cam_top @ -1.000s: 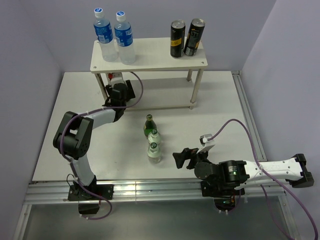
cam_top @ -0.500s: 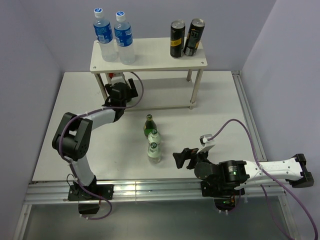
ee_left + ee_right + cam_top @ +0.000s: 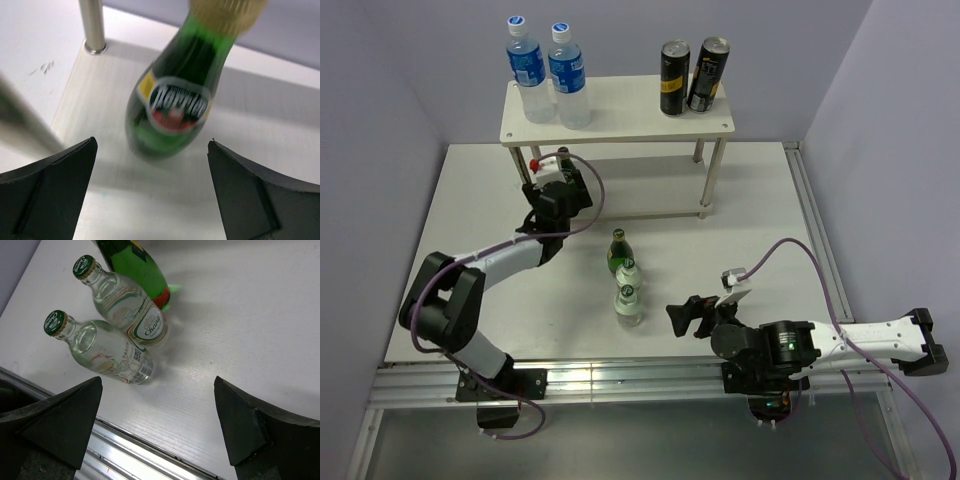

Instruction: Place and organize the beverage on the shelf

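The cream-white shelf (image 3: 620, 110) stands at the back. Two clear plastic bottles with blue labels (image 3: 548, 72) stand on its top board at the left. A dark green glass bottle (image 3: 175, 110) stands upright on the lower board, and its top shows in the top view (image 3: 563, 155). My left gripper (image 3: 151, 165) (image 3: 556, 175) is open and empty, just short of that bottle. A second green bottle (image 3: 617, 250) and two clear glass bottles with green labels (image 3: 629, 288) (image 3: 120, 330) stand mid-table. My right gripper (image 3: 158, 385) (image 3: 678, 315) is open and empty, to their right.
Two dark cans (image 3: 692, 77) stand on the shelf's top board at the right. A shelf leg (image 3: 93, 25) stands left of the bottle on the lower board. A metal rail (image 3: 620, 380) runs along the table's near edge. Purple walls close the back and sides.
My left gripper has drawn slightly back from the lower board and the arm's elbow has dropped. The green bottle's top now shows beyond it. The right arm has not moved.
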You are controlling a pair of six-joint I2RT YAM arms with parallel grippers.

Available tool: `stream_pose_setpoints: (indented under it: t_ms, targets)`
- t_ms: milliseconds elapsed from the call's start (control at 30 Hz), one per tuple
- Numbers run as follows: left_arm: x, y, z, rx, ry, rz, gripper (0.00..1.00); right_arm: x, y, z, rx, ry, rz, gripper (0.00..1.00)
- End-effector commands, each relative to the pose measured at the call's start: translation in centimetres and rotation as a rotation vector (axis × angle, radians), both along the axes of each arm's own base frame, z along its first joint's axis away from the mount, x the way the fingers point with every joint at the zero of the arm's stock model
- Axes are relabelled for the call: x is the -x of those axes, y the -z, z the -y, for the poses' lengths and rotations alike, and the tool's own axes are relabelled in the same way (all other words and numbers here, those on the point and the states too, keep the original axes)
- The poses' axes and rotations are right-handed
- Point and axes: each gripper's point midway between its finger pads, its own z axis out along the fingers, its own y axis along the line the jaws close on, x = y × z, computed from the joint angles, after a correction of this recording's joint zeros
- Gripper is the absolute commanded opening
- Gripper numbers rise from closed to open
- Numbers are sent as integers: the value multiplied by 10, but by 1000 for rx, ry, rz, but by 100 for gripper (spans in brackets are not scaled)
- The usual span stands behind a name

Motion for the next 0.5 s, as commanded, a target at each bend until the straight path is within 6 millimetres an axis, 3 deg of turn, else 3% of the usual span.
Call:
stream_pose_setpoints:
  t_ms: [0,100,133,200,233,333,367,433,467]
  targets:
    - [24,-2,-5,10,-37,7,99,-3,-1,3,-13,28,19,100]
    - [51,1,1,-5,-10,0,99,-3,-1,3,-9,27,21,100]
    - [61,0,13,-7,33,-2,99,-3,-1,3,-9,26,21,100]
    - [83,4,16,-20,60,-17,99,-3,-1,3,-10,27,19,100]
    - [96,6,31,-24,103,-25,99,-4,-1,3,-10,29,21,100]
    - [127,19,41,-26,158,-68,99,-3,-2,3,-13,26,21,100]
    - [134,13,41,-5,166,-56,99,-3,-1,3,-12,26,21,100]
    - [150,21,44,5,187,-82,99,-3,-3,3,-15,28,21,100]
    - [155,14,43,30,189,-64,99,-3,-1,3,-8,28,20,100]
